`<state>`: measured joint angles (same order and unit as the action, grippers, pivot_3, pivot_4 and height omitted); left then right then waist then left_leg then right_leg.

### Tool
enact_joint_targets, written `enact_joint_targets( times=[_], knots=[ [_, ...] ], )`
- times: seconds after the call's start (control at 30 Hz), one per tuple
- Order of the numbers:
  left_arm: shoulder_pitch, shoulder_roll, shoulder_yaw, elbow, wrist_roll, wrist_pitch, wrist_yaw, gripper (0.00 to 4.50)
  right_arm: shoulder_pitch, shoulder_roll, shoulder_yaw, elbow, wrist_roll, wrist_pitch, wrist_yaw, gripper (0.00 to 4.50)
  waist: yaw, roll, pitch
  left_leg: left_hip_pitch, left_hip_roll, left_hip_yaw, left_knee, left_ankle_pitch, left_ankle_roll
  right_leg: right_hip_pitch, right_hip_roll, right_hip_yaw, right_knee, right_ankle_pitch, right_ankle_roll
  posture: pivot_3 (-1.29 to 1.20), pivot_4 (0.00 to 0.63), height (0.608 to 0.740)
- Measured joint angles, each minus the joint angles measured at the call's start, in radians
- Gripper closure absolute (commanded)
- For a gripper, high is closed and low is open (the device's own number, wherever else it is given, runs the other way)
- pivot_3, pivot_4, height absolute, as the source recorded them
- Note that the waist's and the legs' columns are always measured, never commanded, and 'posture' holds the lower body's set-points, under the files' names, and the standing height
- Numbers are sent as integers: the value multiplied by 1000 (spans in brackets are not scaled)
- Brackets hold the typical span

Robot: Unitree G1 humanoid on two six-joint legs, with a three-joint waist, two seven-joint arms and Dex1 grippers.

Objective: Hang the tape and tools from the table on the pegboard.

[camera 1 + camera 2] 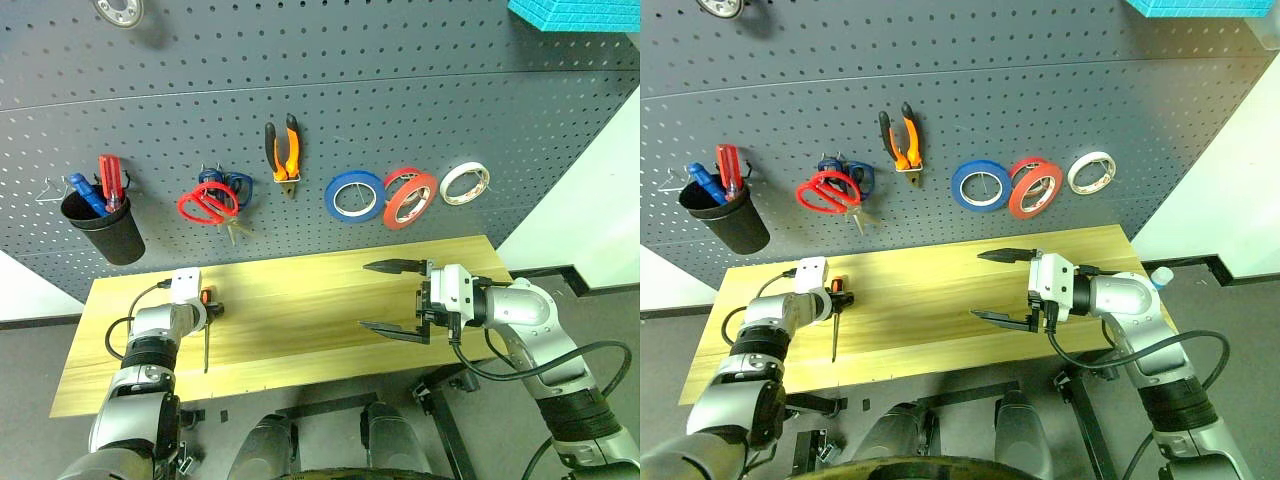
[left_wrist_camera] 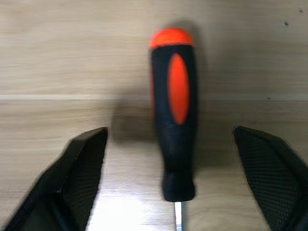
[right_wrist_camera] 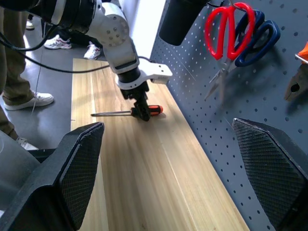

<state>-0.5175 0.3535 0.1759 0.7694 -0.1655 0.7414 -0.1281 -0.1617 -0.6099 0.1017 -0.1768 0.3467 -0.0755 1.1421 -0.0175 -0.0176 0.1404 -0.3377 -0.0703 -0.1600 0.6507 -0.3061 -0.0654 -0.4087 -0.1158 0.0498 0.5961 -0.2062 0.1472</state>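
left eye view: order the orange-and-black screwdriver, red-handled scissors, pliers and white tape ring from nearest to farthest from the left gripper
1. Screwdriver, lying on the table right at the left gripper.
2. Red-handled scissors, on the pegboard just above that gripper.
3. Pliers, hung higher, further right.
4. White tape ring, far right on the board.

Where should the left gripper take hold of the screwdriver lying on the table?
On the thick orange-and-black handle of the screwdriver, from above. It lies flat on the table and the left gripper straddles it, fingers open either side; the shaft looks too thin for a sure grip.
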Motion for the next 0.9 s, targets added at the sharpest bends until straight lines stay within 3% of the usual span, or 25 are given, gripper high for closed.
enact_joint_targets(
  times=[0.23,0.43,0.6,0.73,0.9],
  knots=[
    [-23,0,16,46,2,-26,12,3731,0,0,-1,-7,0,0,-11,0,1,0,0,0,0,0,0,0,0,0,0,0,0,0,0,-49,116,738],
    [30,1,17,-40,-9,-1,-18,3788,-4,-1,-1,-7,-7,-2,-14,0,-4,0,0,0,0,0,0,0,0,0,0,0,0,0,0,-49,115,738],
    [264,30,35,-434,-88,81,-125,3788,-15,1,-10,-7,0,-2,-17,0,-8,0,0,-1,0,0,-2,0,0,-2,-1,0,0,0,0,-46,118,738],
    [495,110,76,-776,-158,53,-252,3788,-33,30,-27,-30,84,46,-27,0,-4,2,2,-1,1,0,-3,0,0,-3,-1,0,1,-1,-1,-21,118,738],
    [673,160,252,-946,-273,-85,-423,3788,-65,51,-33,-63,166,118,-39,0,7,3,3,-1,1,0,-2,0,0,-1,-1,0,-1,-3,-4,-2,112,738]
  ],
)
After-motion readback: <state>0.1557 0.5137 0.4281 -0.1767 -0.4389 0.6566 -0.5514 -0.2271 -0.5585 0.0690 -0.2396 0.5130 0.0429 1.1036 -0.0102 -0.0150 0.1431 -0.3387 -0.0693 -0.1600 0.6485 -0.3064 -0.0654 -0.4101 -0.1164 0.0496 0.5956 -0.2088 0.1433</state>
